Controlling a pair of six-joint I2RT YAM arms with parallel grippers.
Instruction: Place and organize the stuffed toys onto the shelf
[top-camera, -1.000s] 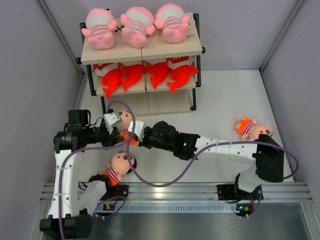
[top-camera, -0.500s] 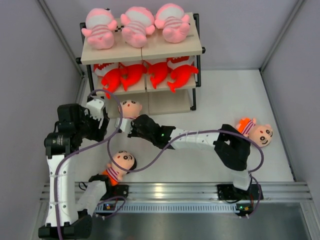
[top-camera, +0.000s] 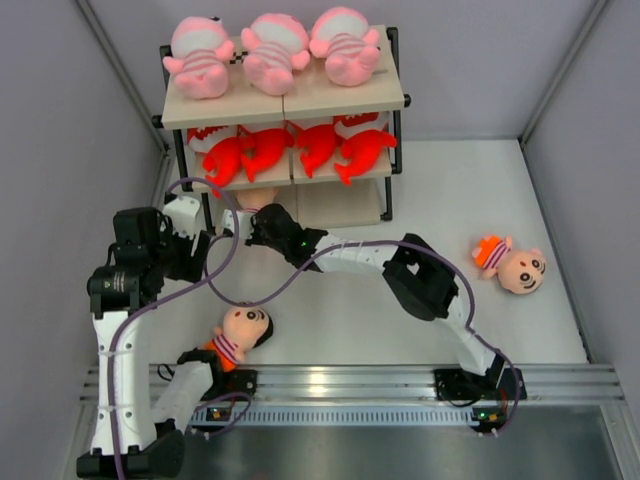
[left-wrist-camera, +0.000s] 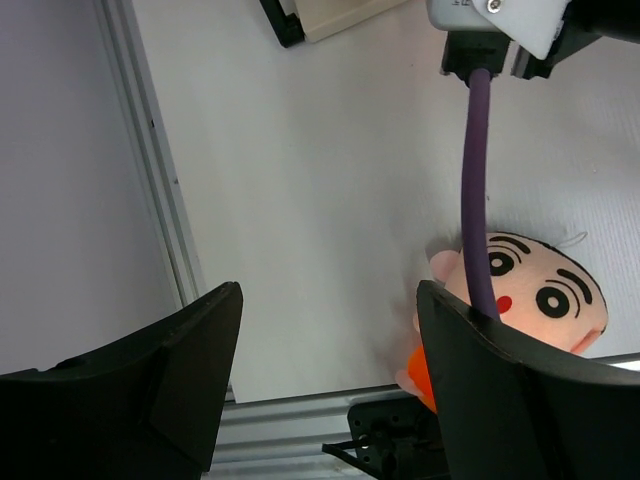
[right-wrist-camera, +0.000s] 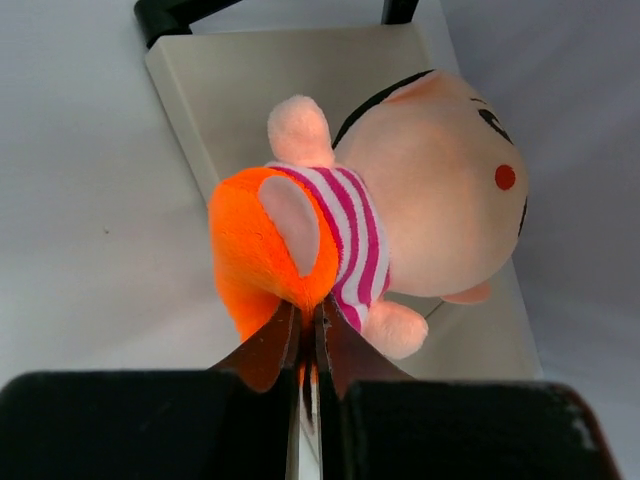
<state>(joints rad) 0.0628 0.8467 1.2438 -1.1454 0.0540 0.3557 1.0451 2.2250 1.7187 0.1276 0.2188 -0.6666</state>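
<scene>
Shelf (top-camera: 345, 100): pink babies (top-camera: 275, 50) are sitting on top and sharks (top-camera: 300, 148) are lying on the middle board.
Right gripper (right-wrist-camera: 305, 340) is pinching one boy doll (right-wrist-camera: 400, 220) by its orange shorts, at the bottom board.
Left gripper (left-wrist-camera: 325, 380) is hanging wide and empty.
Waiting on the table (top-camera: 420, 200): near boy (top-camera: 238, 332), right-side boy (top-camera: 512, 265).

Grey walls (top-camera: 60, 120), white table (top-camera: 460, 190) (evenly lit)
</scene>
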